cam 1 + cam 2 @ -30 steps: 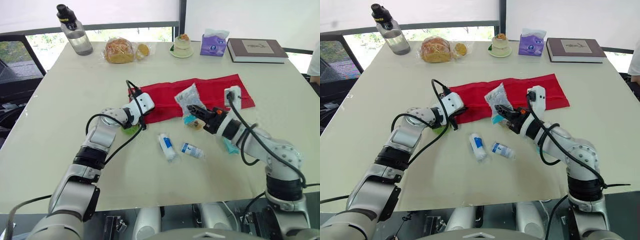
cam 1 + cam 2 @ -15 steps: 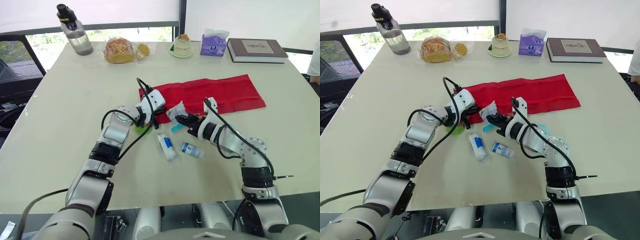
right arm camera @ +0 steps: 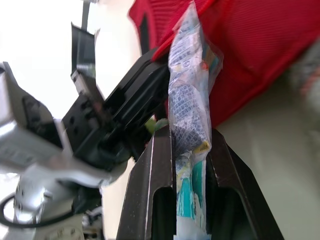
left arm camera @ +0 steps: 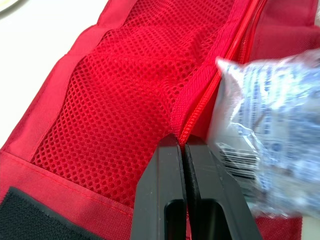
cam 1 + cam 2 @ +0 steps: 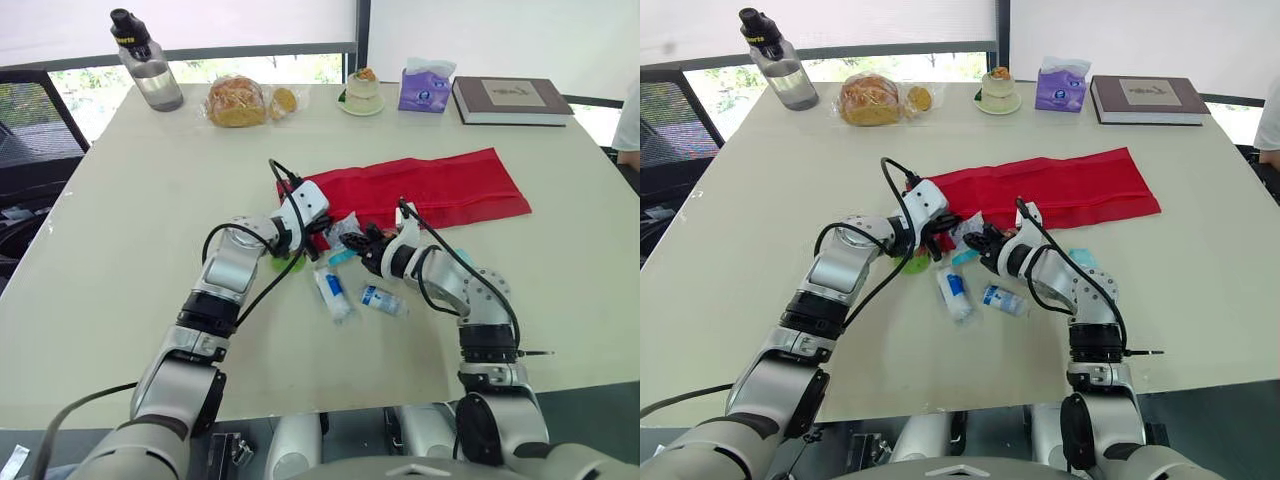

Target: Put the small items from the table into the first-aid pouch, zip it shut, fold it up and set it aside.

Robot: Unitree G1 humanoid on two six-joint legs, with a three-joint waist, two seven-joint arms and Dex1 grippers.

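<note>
1 pouch (image 5: 440,185), 1 pkt (image 5: 346,229), 2 rolls (image 5: 333,293) (image 5: 384,300), 1 btl (image 5: 145,65), 1 book (image 5: 510,98), 1 tissue box (image 5: 423,88).

pouch (image 4: 125,90): red mesh cloth | packet (image 3: 192,100): crinkly clear plastic | table (image 5: 100,250): matt

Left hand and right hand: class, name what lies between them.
A clear packet, gripped by the right hand, beside the left hand pinching the red pouch; seen in both eye views.
</note>
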